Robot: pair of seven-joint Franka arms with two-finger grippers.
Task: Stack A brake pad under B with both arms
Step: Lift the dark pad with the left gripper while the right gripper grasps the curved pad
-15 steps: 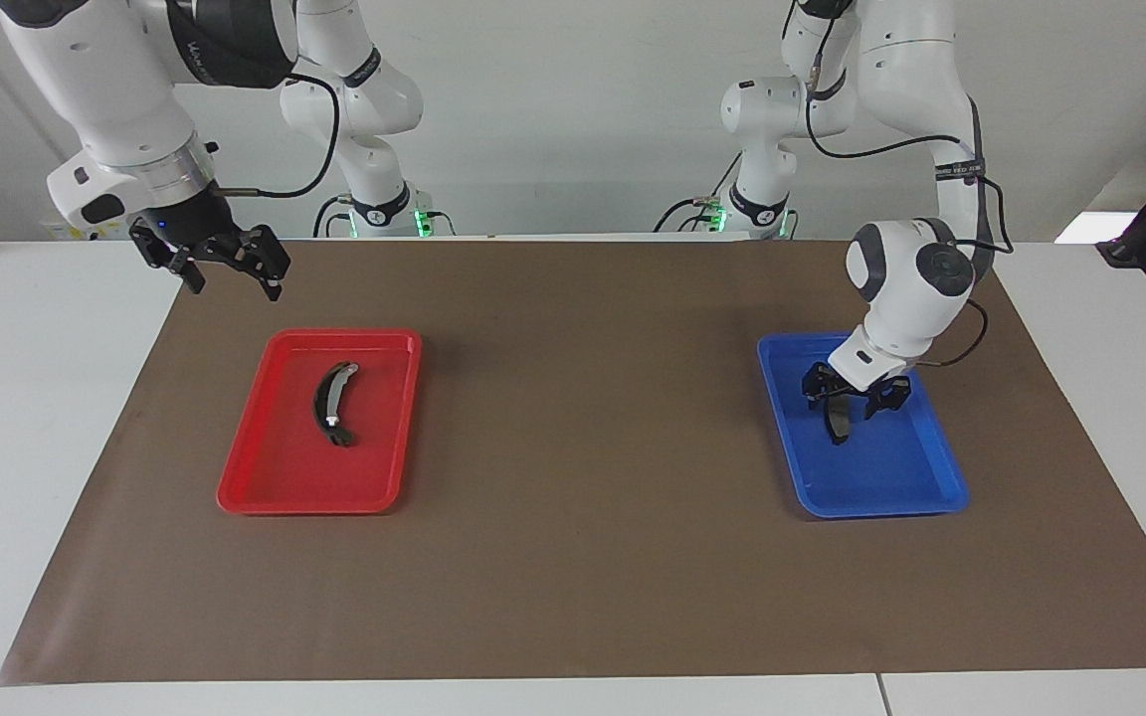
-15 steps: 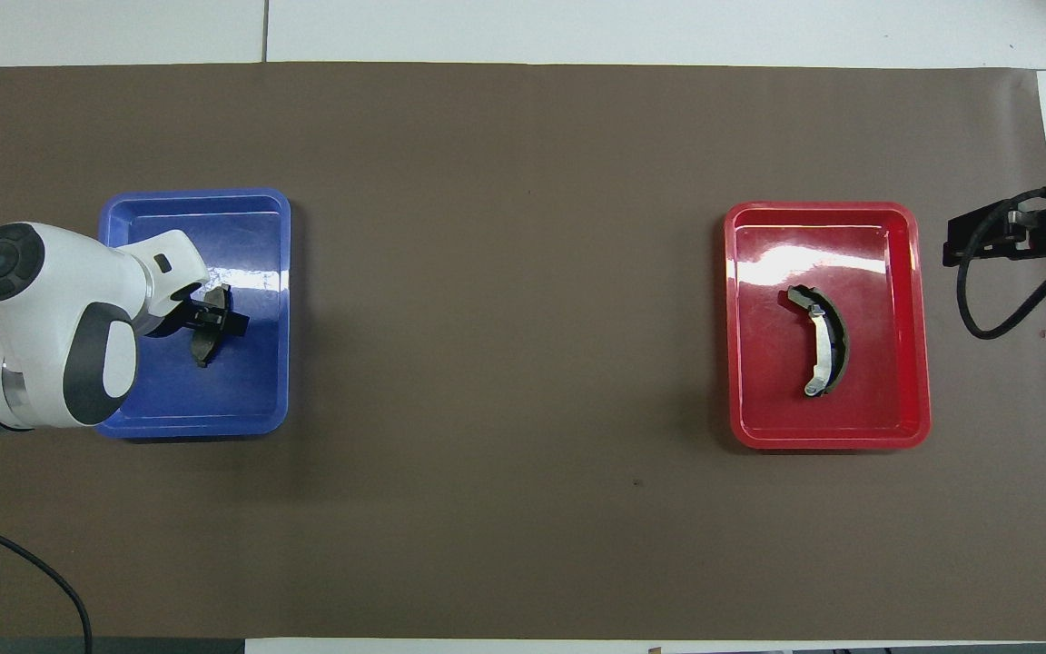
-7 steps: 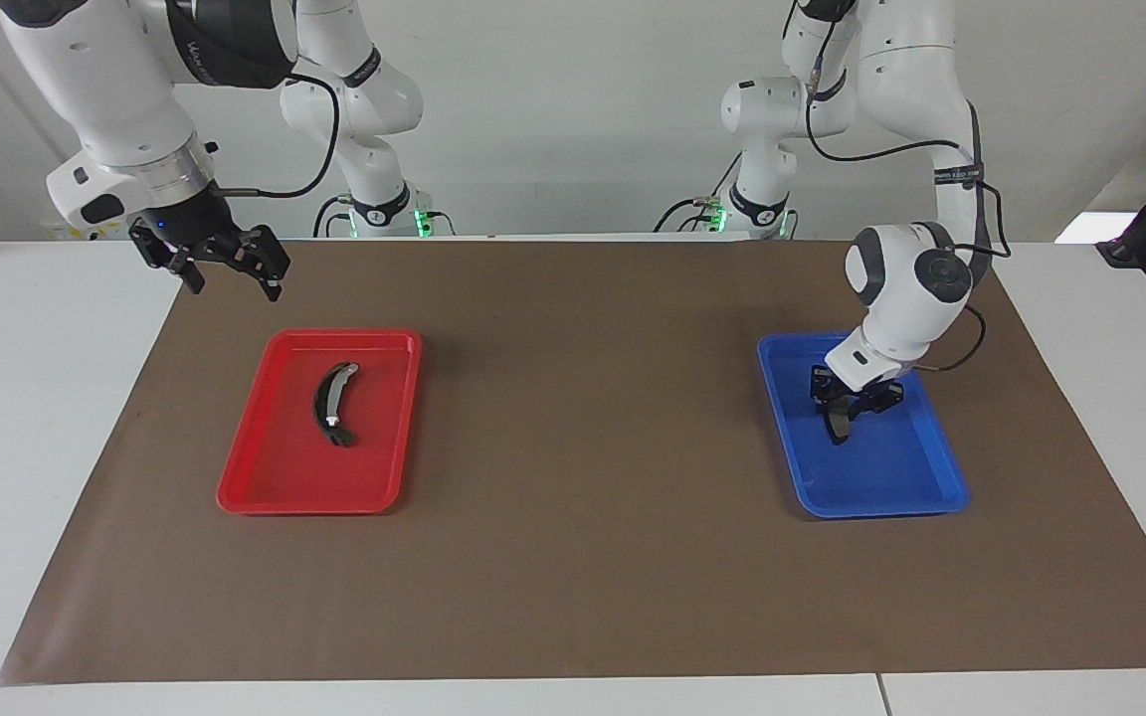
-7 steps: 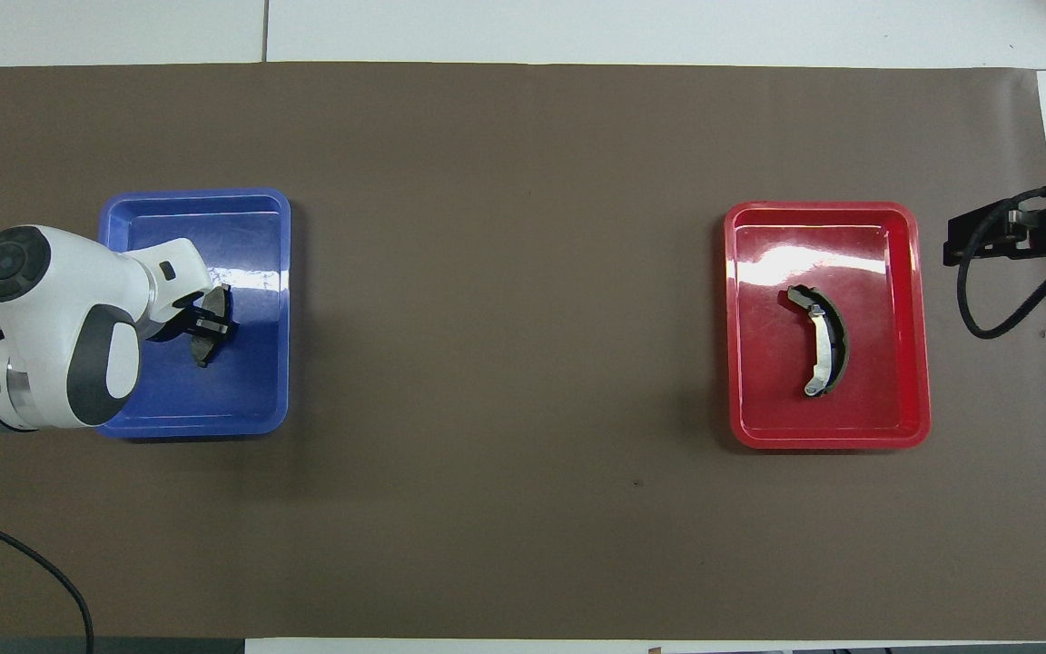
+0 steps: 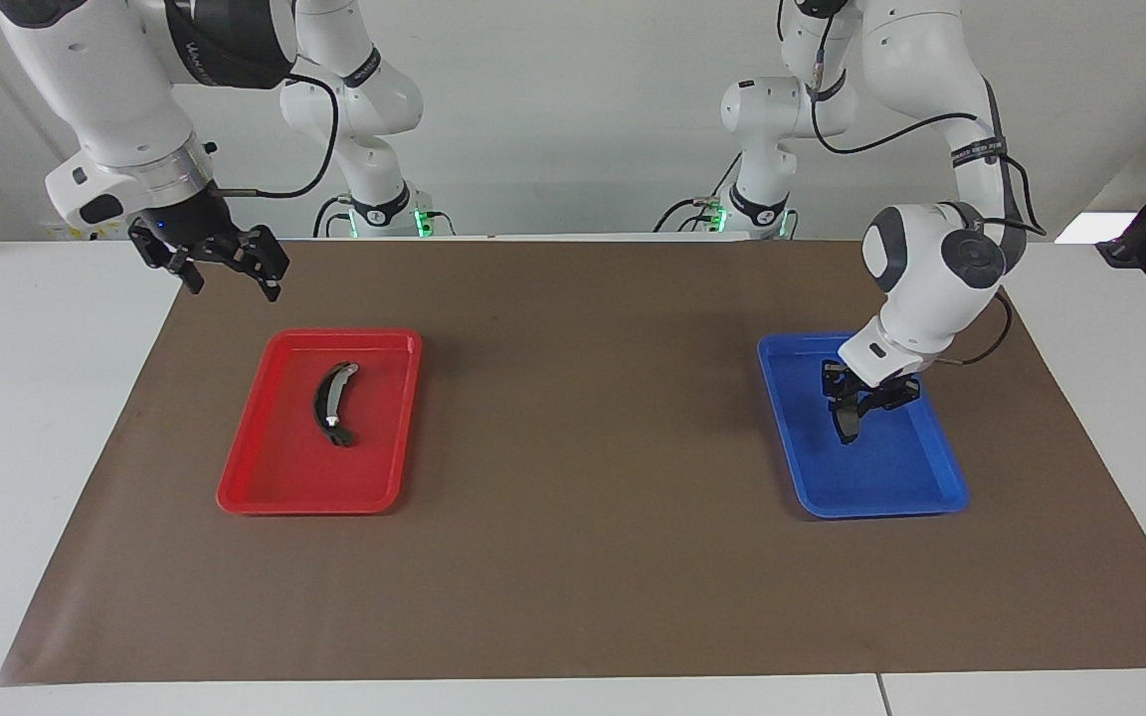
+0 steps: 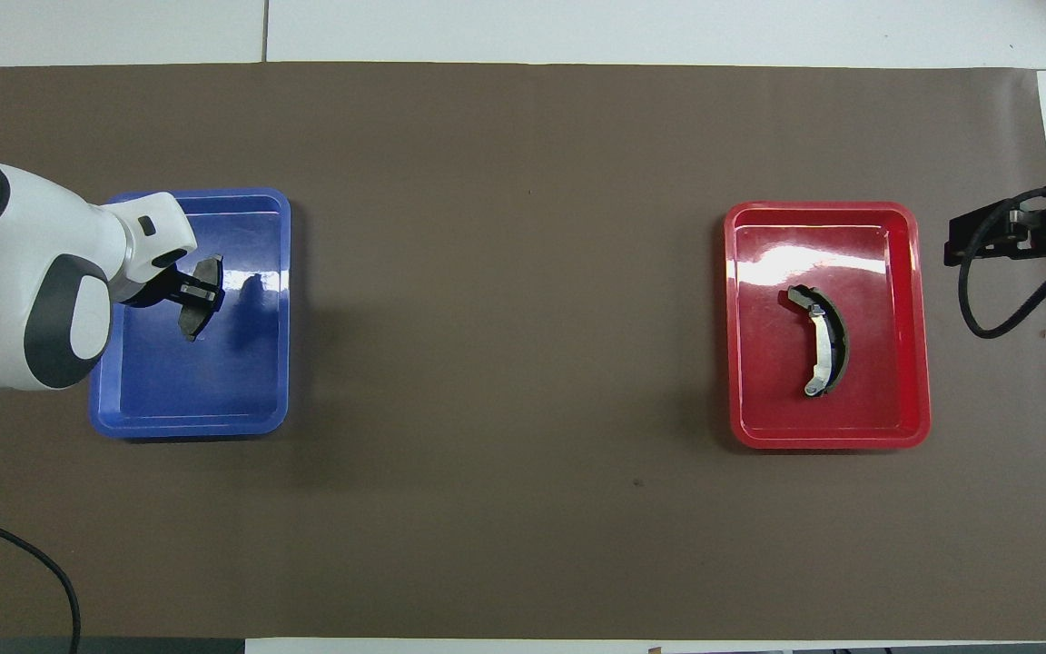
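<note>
The left claw (image 5: pixel 857 403) pinches the A brake pad (image 5: pixel 845 422) over the blue tray (image 5: pixel 881 492) — B (image 5: pixel 331 403) lies in the red tray (image 5: pixel 265 487); the right claw (image 5: pixel 225 268) waits, spread.

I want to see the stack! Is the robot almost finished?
Not yet, it has only started. The left gripper is shut on the short dark brake pad, raised over the blue tray. The long curved pad with the silvery strip lies untouched in the red tray; the open right gripper waits. Stacking remains.
</note>
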